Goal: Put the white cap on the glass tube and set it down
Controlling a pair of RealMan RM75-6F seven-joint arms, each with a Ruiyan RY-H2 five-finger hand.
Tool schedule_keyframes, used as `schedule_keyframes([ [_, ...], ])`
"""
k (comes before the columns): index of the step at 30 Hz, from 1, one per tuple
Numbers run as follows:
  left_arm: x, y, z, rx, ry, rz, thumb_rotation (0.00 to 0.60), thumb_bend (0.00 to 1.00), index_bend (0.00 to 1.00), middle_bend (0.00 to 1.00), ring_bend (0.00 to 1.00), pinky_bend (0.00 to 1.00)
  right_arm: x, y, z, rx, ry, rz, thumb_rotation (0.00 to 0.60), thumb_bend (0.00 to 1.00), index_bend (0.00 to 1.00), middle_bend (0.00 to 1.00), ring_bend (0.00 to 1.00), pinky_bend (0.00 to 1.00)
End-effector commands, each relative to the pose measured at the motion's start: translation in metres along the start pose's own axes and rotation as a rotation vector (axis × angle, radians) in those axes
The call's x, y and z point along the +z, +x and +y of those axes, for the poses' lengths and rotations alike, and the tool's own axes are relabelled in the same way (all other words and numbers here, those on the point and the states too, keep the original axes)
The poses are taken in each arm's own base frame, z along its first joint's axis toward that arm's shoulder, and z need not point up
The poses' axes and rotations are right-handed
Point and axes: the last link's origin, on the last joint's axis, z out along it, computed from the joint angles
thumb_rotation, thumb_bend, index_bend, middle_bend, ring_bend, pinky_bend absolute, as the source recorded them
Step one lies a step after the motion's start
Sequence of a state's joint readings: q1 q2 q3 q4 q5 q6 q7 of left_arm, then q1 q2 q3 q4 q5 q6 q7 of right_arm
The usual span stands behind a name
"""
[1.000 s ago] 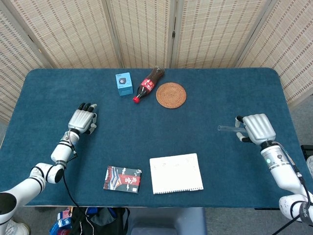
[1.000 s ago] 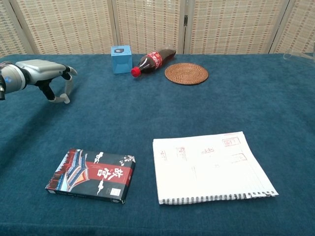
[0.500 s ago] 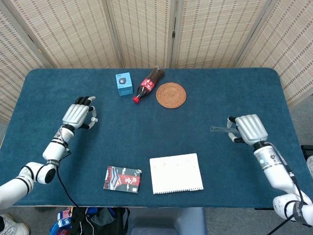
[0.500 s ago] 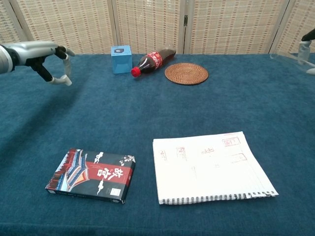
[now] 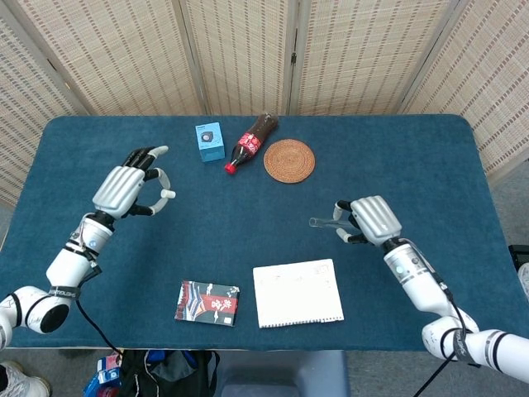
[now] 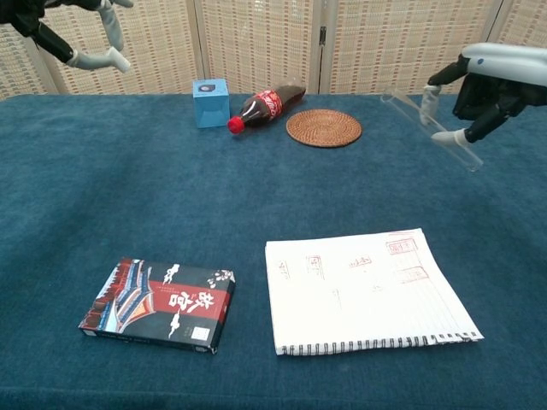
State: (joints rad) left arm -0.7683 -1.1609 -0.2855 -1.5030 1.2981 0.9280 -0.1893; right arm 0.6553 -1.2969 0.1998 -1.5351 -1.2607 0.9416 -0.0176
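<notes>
My right hand (image 5: 372, 219) grips a clear glass tube (image 5: 324, 222) above the table's right half, and the tube's free end points left toward the centre. In the chest view the tube (image 6: 432, 130) slants down to the right under that hand (image 6: 491, 81). My left hand (image 5: 126, 187) hovers over the left side with thumb and a finger closed into a ring. A small white cap (image 5: 168, 195) appears pinched at their tips. The chest view shows only part of this hand at the top left corner. The hands are far apart.
At the back stand a blue box (image 5: 209, 141), a cola bottle (image 5: 250, 142) lying on its side and a round woven coaster (image 5: 289, 160). Near the front edge lie a white notebook (image 5: 297, 293) and a dark printed packet (image 5: 208, 302).
Only the left hand has risen off the table. The right hand has carried the tube left toward the centre. The left hand has lifted and shifted slightly forward, fingers still ringed.
</notes>
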Motion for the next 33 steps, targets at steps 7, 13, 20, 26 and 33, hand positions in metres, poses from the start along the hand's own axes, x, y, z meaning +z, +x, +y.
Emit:
schedule_keyframes([
  [7, -0.008, 0.017, 0.053, -0.028, -0.141, 0.044, 0.600, 0.45, 0.56, 0.05, 0.00, 0.00, 0.026, -0.016, -0.040, 0.139, 0.102, 0.001, 0.600, 0.62, 0.89, 1.00, 1.00, 1.00],
  [13, -0.006, 0.014, 0.081, 0.023, -0.212, 0.031, 0.600, 0.45, 0.57, 0.05, 0.00, 0.00, 0.040, -0.025, -0.062, 0.207, 0.152, 0.019, 0.600, 0.62, 0.89, 1.00, 1.00, 1.00],
  [20, 0.000, 0.011, 0.098, 0.053, -0.238, 0.018, 0.600, 0.45, 0.57, 0.05, 0.00, 0.00, 0.051, -0.033, -0.083, 0.275, 0.195, 0.060, 0.600, 0.63, 0.89, 1.00, 1.00, 1.00],
  [26, 0.000, 0.012, 0.112, 0.079, -0.265, 0.023, 0.600, 0.45, 0.57, 0.05, 0.00, 0.00, 0.059, -0.035, -0.096, 0.319, 0.220, 0.072, 0.600, 0.63, 0.89, 1.00, 1.00, 1.00],
  [33, 0.002, 0.011, 0.122, 0.084, -0.274, 0.025, 0.600, 0.45, 0.57, 0.05, 0.00, 0.00, 0.065, -0.039, -0.109, 0.355, 0.238, 0.077, 0.600, 0.63, 0.89, 1.00, 1.00, 1.00],
])
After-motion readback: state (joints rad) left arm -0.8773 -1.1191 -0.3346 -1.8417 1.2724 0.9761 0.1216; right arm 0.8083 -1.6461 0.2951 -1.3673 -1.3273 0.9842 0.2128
